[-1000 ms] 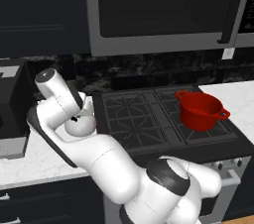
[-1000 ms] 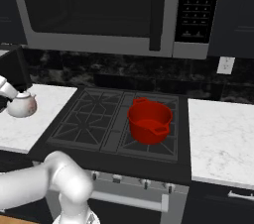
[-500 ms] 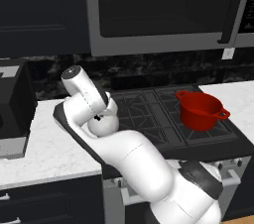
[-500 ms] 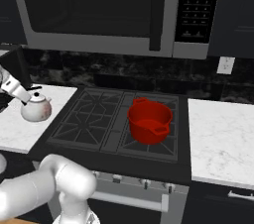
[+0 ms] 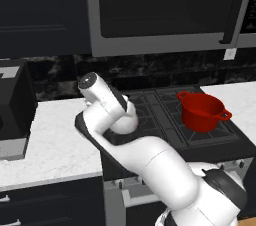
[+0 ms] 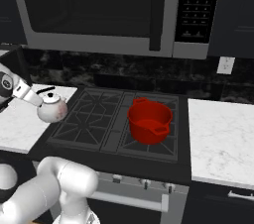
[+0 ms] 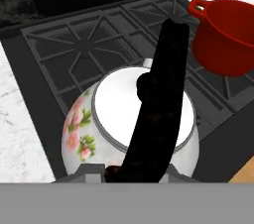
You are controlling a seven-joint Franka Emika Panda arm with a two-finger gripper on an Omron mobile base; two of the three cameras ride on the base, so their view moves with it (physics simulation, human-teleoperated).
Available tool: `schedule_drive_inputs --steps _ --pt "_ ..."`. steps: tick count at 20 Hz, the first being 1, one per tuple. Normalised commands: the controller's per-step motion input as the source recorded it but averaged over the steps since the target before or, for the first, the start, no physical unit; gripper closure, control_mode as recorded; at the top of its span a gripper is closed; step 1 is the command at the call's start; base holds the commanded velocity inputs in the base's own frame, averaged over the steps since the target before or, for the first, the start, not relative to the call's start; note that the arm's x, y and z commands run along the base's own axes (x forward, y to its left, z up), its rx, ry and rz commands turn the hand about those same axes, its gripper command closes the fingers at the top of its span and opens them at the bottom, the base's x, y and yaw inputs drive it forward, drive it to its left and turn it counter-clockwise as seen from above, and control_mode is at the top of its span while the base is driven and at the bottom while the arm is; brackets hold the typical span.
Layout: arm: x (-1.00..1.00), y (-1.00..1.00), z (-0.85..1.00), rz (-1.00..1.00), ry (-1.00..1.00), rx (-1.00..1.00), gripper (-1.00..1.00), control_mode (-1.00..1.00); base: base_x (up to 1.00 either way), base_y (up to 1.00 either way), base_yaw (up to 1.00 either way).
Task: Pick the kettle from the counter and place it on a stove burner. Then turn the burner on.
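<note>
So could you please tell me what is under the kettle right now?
The kettle hangs by its black handle from the tool, over the left edge of the black cooktop, beside the white counter. The spot directly beneath is covered by its body.

Both base cams behind arm, L & R, share cooktop [image 6: 119, 124]; hand cam close above kettle [image 7: 129, 119].

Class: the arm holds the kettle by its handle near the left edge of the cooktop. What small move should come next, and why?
Probably carry it a little further right, over the front-left stove burner, then lower it. The gripper is shut on the black handle, and the kettle hangs at the cooktop's left edge, not yet centred on that grate. The red pot sits on the right side, clear of this path.
</note>
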Motion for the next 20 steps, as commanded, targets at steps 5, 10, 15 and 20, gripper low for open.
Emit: schedule_drive_inputs --steps 5,10,15,20 --pt "0.00 -0.46 0.00 -0.06 -0.12 -0.08 1.00 -1.00 0.00 0.00 0.00" --pt "0.11 -0.44 -0.02 -0.05 0.00 -0.02 1.00 -1.00 0.00 0.00 0.00" --pt "0.23 -0.31 -0.14 -0.01 0.00 -0.01 1.00 -1.00 0.00 0.00 0.00" --pt "0.35 -0.02 -0.33 0.00 0.00 -0.03 1.00 -1.00 0.00 0.00 0.00"
